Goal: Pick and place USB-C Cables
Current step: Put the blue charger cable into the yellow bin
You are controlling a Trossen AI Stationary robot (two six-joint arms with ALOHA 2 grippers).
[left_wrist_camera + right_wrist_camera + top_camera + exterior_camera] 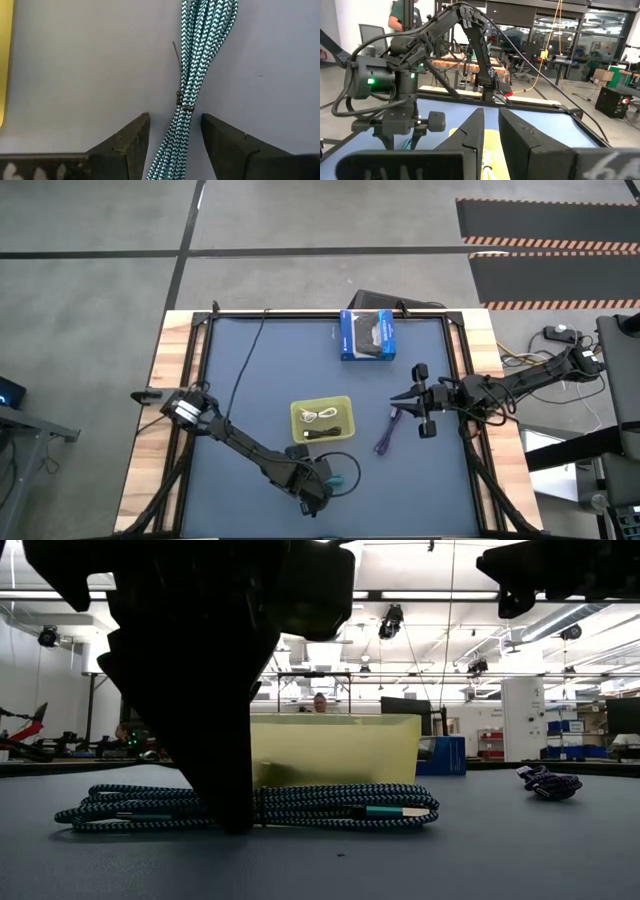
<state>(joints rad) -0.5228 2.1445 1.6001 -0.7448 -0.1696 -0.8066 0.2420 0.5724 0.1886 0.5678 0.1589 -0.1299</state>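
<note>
Left gripper (175,145) is down at the near edge of the table, fingers parted narrowly with the teal cable (197,75) running between them; neither finger (132,142) visibly presses the braid. In the low view the teal cable (330,806) lies flat on the dark mat as a long bundle, just in front of the yellow tray (335,748), with the left gripper (225,810) standing on its middle. From above, the yellow tray (298,412) sits mid-table and holds the white cable (318,416) and the black cable (322,433). The purple cable (389,432) lies on the mat to the right of the tray, apart from it, below the right gripper (422,400). Right gripper (490,132) hangs above the table with fingers nearly together, holding nothing. A blue-and-black box (367,335) rests near the far edge.
</note>
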